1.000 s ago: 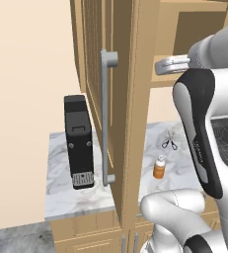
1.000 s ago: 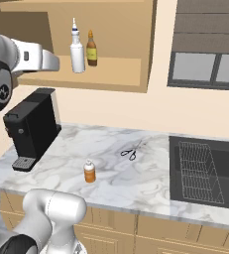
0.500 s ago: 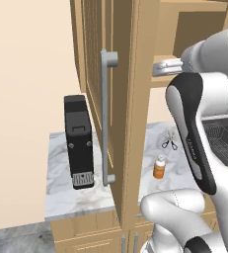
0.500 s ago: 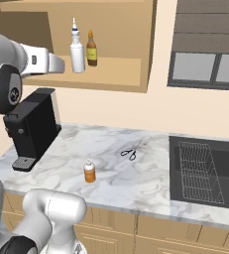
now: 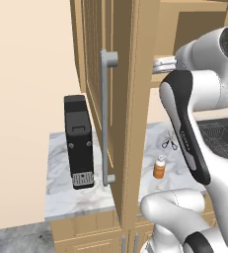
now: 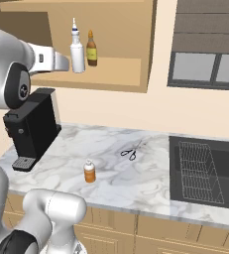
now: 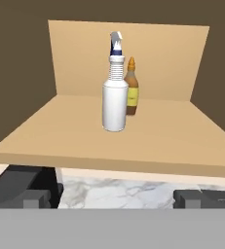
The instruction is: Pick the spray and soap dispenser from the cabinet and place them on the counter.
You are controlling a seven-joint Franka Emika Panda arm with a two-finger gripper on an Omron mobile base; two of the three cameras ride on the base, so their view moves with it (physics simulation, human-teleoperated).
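Half the brown bottle (image 7: 132, 87) behind spray (image 7: 115, 92)

spray (image 7: 115, 102) in cabinet (image 7: 133, 131), soap dispenser (image 6: 89, 171) on counter (image 6: 136, 178)

The white arm rises from the base, bends at a dark elbow joint and reaches forward at shelf height, forearm about level. The gripper (image 6: 61, 62) points toward 3 o'clock in the right base view; in the left base view it (image 5: 160, 63) shows as a grey tip at 9 o'clock from the wrist. In the hand view its two dark fingertips (image 7: 30, 198) stand wide apart, probably fully spread, with nothing between them.
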